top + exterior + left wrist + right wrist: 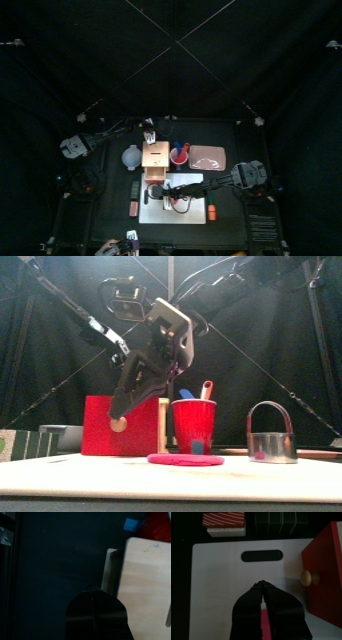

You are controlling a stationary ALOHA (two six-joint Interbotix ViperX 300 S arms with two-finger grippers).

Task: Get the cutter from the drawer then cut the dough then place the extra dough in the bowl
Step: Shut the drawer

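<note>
One flat pink dough disc [185, 459] lies near a metal cutter [271, 448].

A robotics lab is suggested: a small black desk [94, 225] is enclosed by black curtains [80, 70], a left arm [100, 140] and a right arm [247, 178] are mounted at its sides, and a red cup [194, 421] of toy knives is set on it.

Black curtains [171, 50] enclose a small black table [91, 215], with thin pale cables crossing high in front of them.
</note>
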